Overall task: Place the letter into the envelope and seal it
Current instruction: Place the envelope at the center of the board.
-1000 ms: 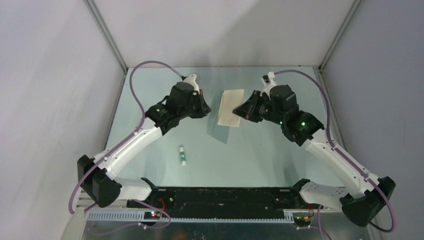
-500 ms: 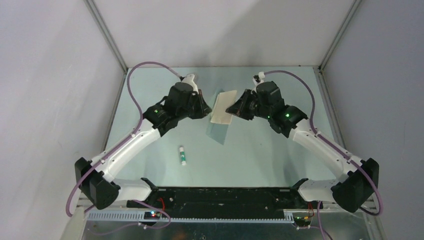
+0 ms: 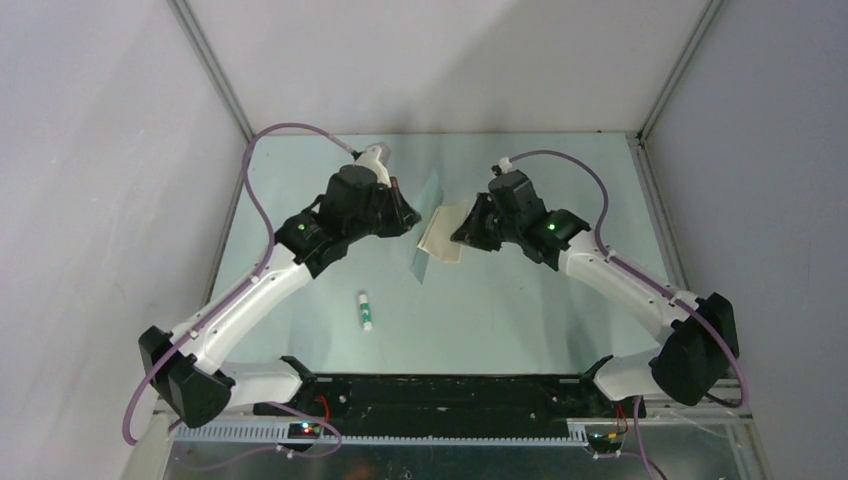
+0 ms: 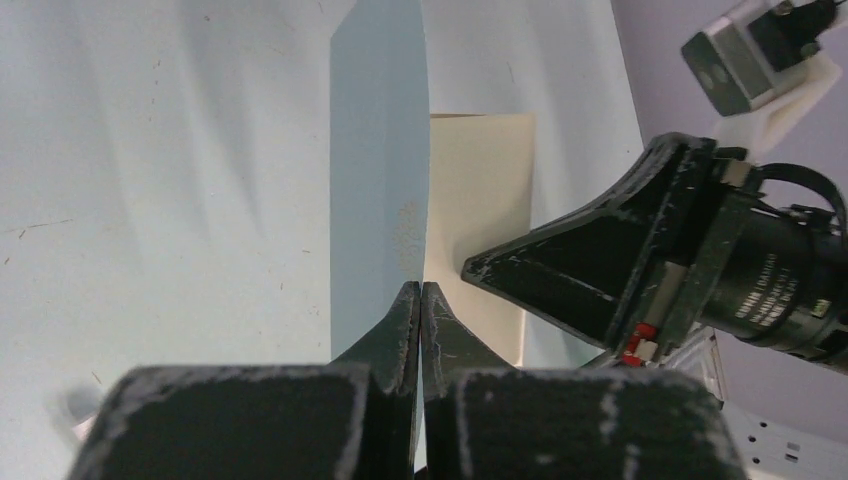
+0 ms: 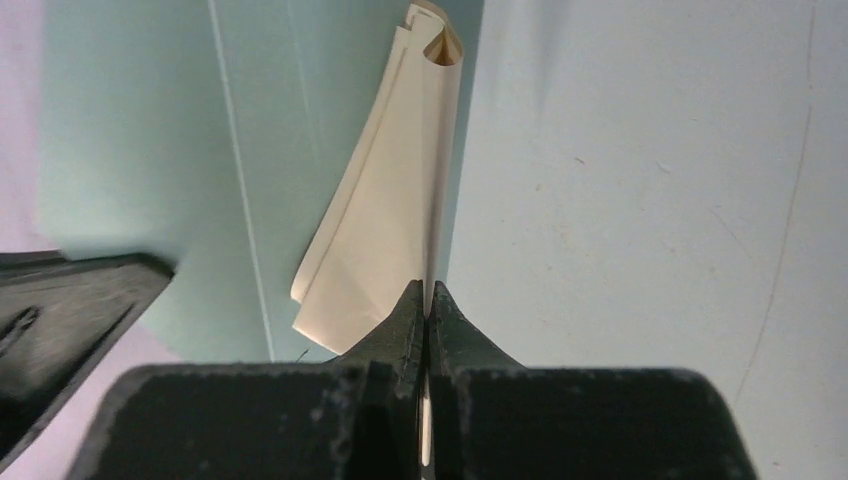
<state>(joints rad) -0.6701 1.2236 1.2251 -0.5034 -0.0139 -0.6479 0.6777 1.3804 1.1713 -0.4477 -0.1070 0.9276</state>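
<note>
Top view, left to right: the white stick with a green band round its middle lies alone on the pale green worktop [image 3: 500,310], well apart from the other things. The left tool [image 3: 413,222] is clenched on the envelope [image 3: 421,262], which is lifted and stands nearly edge-on to this camera, so it shows only as a narrow teal-grey strip. The letter [image 3: 443,238] sits just to the right of that strip, tan and tilted. It is pinched at its right side by the right tool [image 3: 458,235], whose tips are likewise pressed together. From this height the grips themselves are hidden under the black wrist housings. The left wrist view supplies the first grip: the two fingers [image 4: 405,320] meet on the near edge of the envelope [image 4: 380,180], whose broad face rises away from the camera. The letter [image 4: 480,210] shows past its right edge, with the pointed end of the right tool [image 4: 475,268] against it. Whether the sheet has entered the envelope cannot be told here. The right wrist view supplies the second grip: its fingers [image 5: 440,315] close on the thin near edge of the letter [image 5: 400,220]. It shows the sheet folded lengthwise, with its far end curled open, a detail seen in no other view. A darker teal surface fills the area to the letter's left, and the left tool [image 5: 80,290] is a black shape at the lower left corner.
</note>
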